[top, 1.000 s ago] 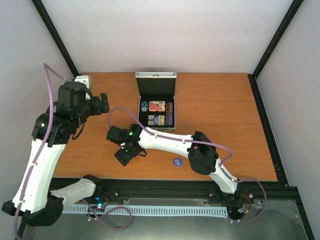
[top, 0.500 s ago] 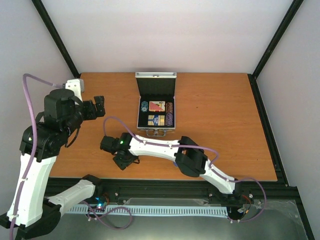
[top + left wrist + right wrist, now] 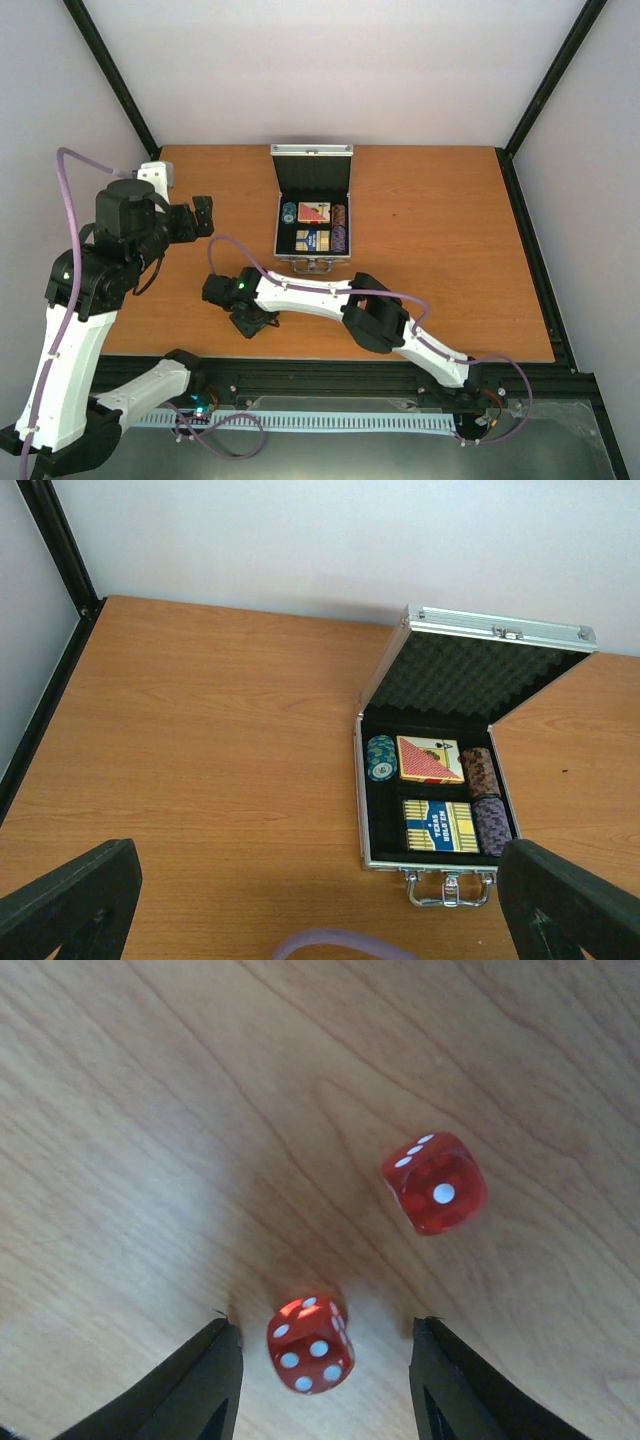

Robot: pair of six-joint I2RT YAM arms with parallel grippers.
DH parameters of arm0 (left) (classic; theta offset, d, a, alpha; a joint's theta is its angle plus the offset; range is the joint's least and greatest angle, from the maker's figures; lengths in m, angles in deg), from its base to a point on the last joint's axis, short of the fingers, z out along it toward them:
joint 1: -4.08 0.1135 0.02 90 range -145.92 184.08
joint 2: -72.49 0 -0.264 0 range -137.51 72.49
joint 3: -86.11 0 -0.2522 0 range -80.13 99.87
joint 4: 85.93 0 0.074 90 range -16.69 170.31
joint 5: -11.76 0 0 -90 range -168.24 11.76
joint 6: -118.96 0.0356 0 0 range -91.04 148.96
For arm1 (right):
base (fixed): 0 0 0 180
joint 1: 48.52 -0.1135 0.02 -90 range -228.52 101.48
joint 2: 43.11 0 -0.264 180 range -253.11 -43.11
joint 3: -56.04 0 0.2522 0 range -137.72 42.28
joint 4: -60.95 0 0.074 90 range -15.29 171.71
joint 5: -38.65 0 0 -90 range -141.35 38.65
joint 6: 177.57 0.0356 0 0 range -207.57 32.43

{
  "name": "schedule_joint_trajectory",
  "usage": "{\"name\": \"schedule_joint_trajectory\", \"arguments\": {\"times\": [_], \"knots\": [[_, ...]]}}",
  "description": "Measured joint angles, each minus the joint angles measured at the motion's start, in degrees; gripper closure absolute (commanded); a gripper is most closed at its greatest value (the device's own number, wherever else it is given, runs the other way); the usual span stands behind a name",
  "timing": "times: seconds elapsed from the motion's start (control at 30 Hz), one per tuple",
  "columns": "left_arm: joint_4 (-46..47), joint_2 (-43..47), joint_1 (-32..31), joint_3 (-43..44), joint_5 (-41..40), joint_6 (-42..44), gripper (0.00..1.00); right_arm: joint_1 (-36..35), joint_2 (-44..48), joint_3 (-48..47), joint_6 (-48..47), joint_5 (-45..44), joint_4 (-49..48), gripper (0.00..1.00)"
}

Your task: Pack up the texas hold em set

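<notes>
A brown wooden tabletop (image 3: 450, 250) carries a small silver case (image 3: 312, 150), which stands open with its lid tipped up at the back and its handle facing the arms. Everything else is placed from this case.

The left arm (image 3: 75, 310), white with black joints, rises to the left of the case. Its end effector (image 3: 205, 218) hangs above the tabletop, off the case's left side and apart from it, pointing toward it. Its fingers are spread wide and nothing is between them.

The right arm (image 3: 320, 295) lies low across the tabletop in front of the case's handle. It reaches to a spot in front of the case and a little to its left. Its end effector (image 3: 322, 1322) points down at the wood there. The two black fingers are released, with wood showing on each side of a small red die (image 3: 310, 1345) that lies between them, untouched. A second red die (image 3: 434, 1182) lies just beyond the fingers, apart from the first.

Inside the case, on black lining, a red card deck (image 3: 430, 760) lies at the back. A blue and yellow card deck (image 3: 440, 826) lies in front of it. A stack of blue-edged chips (image 3: 381, 757) stands to the left of the red deck. A brown stack (image 3: 482, 770) and a purple stack (image 3: 492, 825) fill the right side.
</notes>
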Motion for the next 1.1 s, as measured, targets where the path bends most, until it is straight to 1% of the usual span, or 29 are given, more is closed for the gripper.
{"name": "schedule_joint_trajectory", "arguments": {"times": [0.23,0.33,0.5,0.67,0.77,1.1], "knots": [[0.0,0.02,0.0,-0.09,-0.24,0.02,0.0,1.18,-0.57,0.0,-1.4,0.11,-0.26,0.53],[0.02,0.02,0.0,-0.28,-0.48,0.02,0.0,1.66,-0.59,0.0,-1.99,0.24,-0.44,0.58],[0.02,-0.04,0.0,-0.79,-0.7,0.02,0.0,1.81,-0.59,0.0,-3.13,1.33,-0.5,0.63],[0.04,-0.15,0.0,-0.96,-0.74,0.02,0.0,1.79,-0.63,0.02,-3.8,2.71,-0.66,0.83],[0.04,-0.17,0.0,-1.22,-0.85,0.04,0.0,1.81,-0.61,0.33,-3.74,3.17,-1.03,0.92],[0.07,-0.22,0.0,-1.86,-0.9,0.04,0.0,1.84,-0.07,0.81,-3.8,2.43,-0.5,0.93]]}}
